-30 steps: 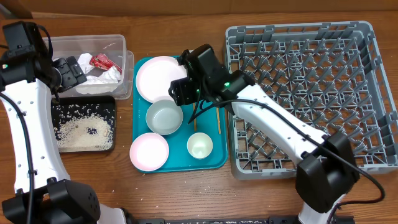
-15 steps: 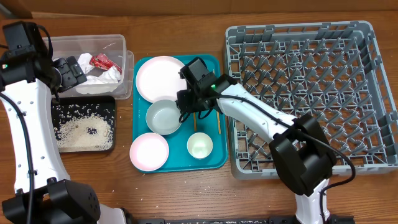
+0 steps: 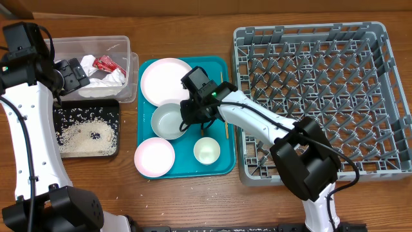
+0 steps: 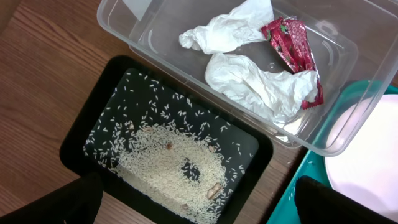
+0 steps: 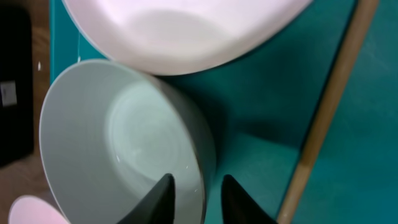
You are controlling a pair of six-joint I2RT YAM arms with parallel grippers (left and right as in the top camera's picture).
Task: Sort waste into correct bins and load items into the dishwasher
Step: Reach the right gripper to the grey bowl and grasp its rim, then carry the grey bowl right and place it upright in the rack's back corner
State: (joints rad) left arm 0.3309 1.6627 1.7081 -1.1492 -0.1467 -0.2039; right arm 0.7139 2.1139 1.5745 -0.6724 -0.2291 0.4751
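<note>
My right gripper (image 3: 188, 118) (image 5: 198, 184) is down at the right rim of a greyish-white bowl (image 3: 168, 121) (image 5: 118, 137) on the teal tray (image 3: 187, 166). One finger is inside the bowl and the other outside, with a thin gap still showing at the rim. A white plate (image 3: 166, 80) (image 5: 186, 31), a pink plate (image 3: 154, 156), a small cup (image 3: 206, 151) and a wooden chopstick (image 3: 225, 122) (image 5: 323, 112) also lie on the tray. My left gripper (image 3: 73, 73) (image 4: 199, 211) hangs wide open over the black tray (image 4: 81, 143), which holds rice (image 4: 168, 162).
The clear tub (image 3: 122, 48) (image 4: 155, 37) holds crumpled napkins (image 4: 261, 84) and a red wrapper (image 4: 292, 43). The grey dish rack (image 3: 309, 31) stands to the right of the teal tray, its pegs bare.
My right gripper has moved down and left from the white plate's edge to the bowl's right rim, and its jaws have narrowed around that rim. The left arm has not moved.
</note>
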